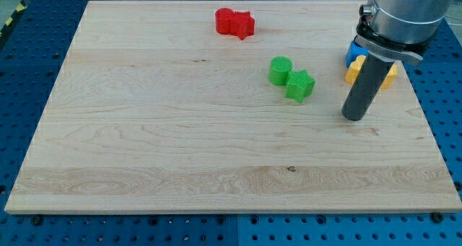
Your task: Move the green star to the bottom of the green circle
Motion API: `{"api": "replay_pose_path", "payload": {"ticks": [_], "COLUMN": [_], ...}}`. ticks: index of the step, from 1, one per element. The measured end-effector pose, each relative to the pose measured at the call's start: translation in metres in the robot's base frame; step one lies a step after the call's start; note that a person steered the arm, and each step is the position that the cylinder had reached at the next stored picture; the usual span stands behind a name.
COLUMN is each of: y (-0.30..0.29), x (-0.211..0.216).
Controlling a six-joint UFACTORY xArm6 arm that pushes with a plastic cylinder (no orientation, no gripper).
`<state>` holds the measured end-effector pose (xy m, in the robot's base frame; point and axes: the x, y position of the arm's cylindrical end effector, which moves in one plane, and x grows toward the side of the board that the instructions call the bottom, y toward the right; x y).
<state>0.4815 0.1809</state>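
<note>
The green circle (280,70) sits right of the board's middle, toward the view's top. The green star (300,86) touches it at its lower right. My tip (354,117) rests on the board to the right of and slightly below the green star, with a clear gap between them. The rod rises from the tip toward the view's top right.
A red circle (225,20) and a red star (243,24) touch each other near the top edge. A blue block (354,52) and a yellow block (354,73) lie behind the rod at the right, partly hidden. The wooden board (144,130) lies on a blue perforated table.
</note>
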Motion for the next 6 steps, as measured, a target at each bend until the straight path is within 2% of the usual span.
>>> {"api": "replay_pose_path", "payload": {"ticks": [4, 6], "y": [-0.038, -0.066], "x": [-0.037, -0.038]}}
